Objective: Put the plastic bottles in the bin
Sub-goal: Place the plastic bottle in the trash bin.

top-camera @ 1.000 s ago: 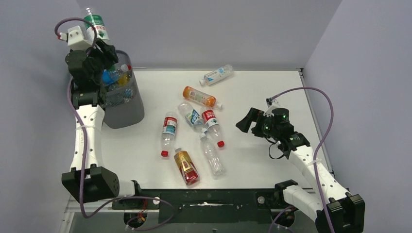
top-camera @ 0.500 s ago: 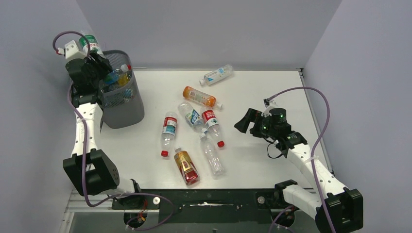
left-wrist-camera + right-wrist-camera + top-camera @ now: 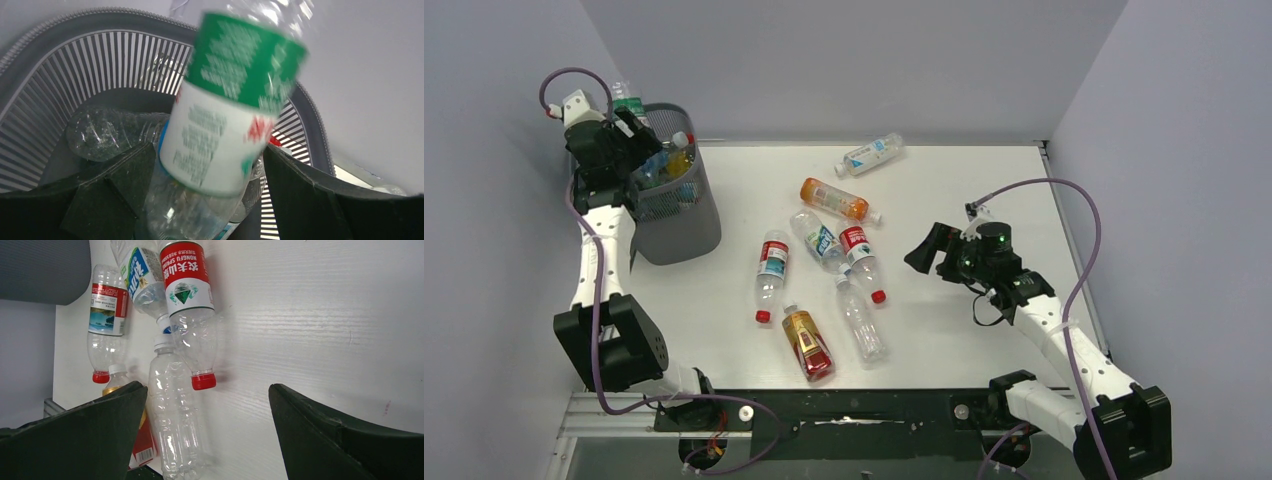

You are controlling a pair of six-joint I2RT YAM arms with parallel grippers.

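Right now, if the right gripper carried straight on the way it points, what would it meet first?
Probably the Nongfu Spring bottle, near its red cap, centred ahead of the open right gripper; the unlabelled clear bottle lies beside it. Depth is unclear.

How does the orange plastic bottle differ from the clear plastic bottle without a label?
The orange plastic bottle is coloured throughout; the clear plastic bottle without a label is see-through. The orange one lies farther back, cap toward the right; the clear one lies nearer the front, cap pointing back. Both lie flat on the white table and have white caps.
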